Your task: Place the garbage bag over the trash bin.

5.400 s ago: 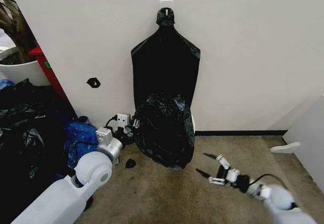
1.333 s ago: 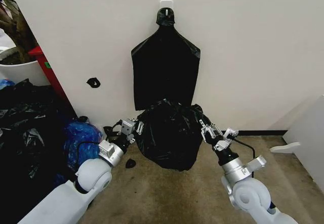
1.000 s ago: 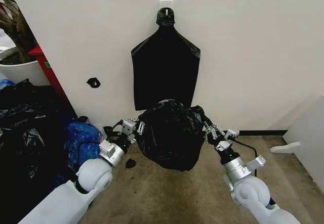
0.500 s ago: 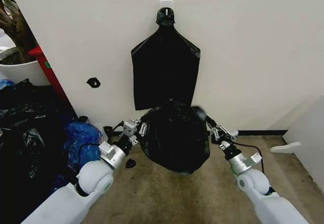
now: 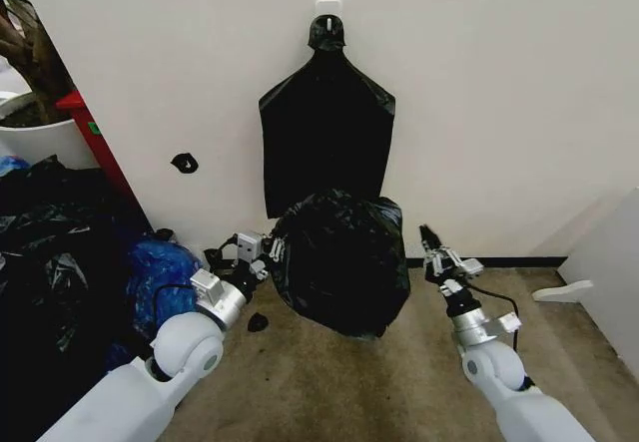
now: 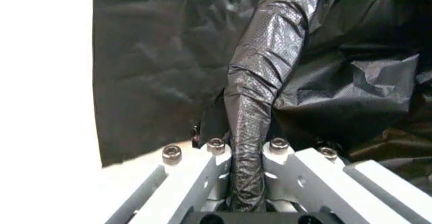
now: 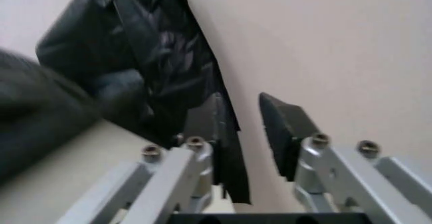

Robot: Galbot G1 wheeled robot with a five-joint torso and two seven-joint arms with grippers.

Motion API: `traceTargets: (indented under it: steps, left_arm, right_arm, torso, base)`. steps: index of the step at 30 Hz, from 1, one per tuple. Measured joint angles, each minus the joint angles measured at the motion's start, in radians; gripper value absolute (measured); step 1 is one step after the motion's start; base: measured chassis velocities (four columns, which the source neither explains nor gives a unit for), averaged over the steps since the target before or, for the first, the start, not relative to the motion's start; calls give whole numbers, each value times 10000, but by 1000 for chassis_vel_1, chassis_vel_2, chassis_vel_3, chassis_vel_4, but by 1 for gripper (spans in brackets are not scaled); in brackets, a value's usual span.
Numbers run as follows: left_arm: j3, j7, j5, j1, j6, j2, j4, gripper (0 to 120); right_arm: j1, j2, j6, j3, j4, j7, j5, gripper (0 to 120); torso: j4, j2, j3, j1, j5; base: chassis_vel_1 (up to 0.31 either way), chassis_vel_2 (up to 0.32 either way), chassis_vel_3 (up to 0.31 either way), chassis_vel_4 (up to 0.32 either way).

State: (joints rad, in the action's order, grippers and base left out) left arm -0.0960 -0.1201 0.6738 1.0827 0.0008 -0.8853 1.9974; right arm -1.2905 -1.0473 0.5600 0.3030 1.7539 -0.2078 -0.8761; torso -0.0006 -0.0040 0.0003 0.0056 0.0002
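The garbage bag, crinkled glossy black plastic, stands as a bulging mound on the floor against the wall. The trash bin is hidden. My left gripper sits at the bag's left side, shut on a twisted strip of the garbage bag that runs between the fingers of the left gripper. My right gripper is off the bag's right side, a small gap away, pointing up at the wall. In the right wrist view, the right gripper is open with wall and a strip of black plastic showing between its fingers and the garbage bag beside it.
A flat black bag hangs from a wall hook above. A heap of black bags and blue bags fills the left, with a white plant pot behind. White furniture stands at the right. A black scrap lies on the carpet.
My right gripper has let go of the bag's right edge and drawn away to the right. The bag is still a bulging mound. The left gripper keeps its hold.
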Motion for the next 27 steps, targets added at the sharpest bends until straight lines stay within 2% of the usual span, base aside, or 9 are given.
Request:
traceTargets:
  steps: [1, 3, 8, 10, 13, 15, 20, 27]
  left_arm:
    - [0, 0, 0, 0, 0, 0, 0, 1]
    - [-6, -200, 19, 3, 220, -34, -21, 1]
    - [-46, -833, 205, 14, 729, -180, 0, 1]
    - [-49, -869, 228, 16, 761, -189, 10, 1]
    - [-61, -930, 253, 47, 815, -215, 39, 1]
    - [-62, -930, 253, 68, 817, -214, 50, 1]
    - [-66, -919, 224, 224, 818, -198, 194, 1]
    - [-99, -913, 204, 433, 818, -163, 394, 1]
  right_arm:
    - [0, 0, 0, 0, 0, 0, 0, 23]
    - [-437, -20, -18, 22, 782, 629, 476, 32]
    - [-1569, -20, -133, -77, 2316, 2277, 3049, 53]
    - [-1702, -10, -119, -99, 2398, 2362, 3367, 55]
    - [-2436, 32, 29, -298, 2720, 2650, 4818, 70]
    - [-2585, 31, 62, -361, 2775, 2680, 5059, 73]
    - [-2999, -69, 183, -570, 2946, 2714, 5839, 95]
    - [-3611, -131, 221, -789, 3189, 2805, 6340, 100]
  torso:
    - [0, 0, 0, 0, 0]
    - [3, 0, 0, 0, -2]
    - [3, 0, -1, 0, -2]
    - [1, 0, -1, 0, -2]
    - [1, 0, -1, 0, -1]
    - [1, 0, -1, 0, -1]
    - [2, 0, -1, 0, -1]
    - [2, 0, -1, 0, 0]
  base:
    - [0, 0, 0, 0]
    - [0, 0, 0, 0]
    - [0, 0, 0, 0]
    - [0, 0, 0, 0]
    - [0, 0, 0, 0]
    - [0, 0, 0, 0]
    - [0, 0, 0, 0]
    - [0, 0, 0, 0]
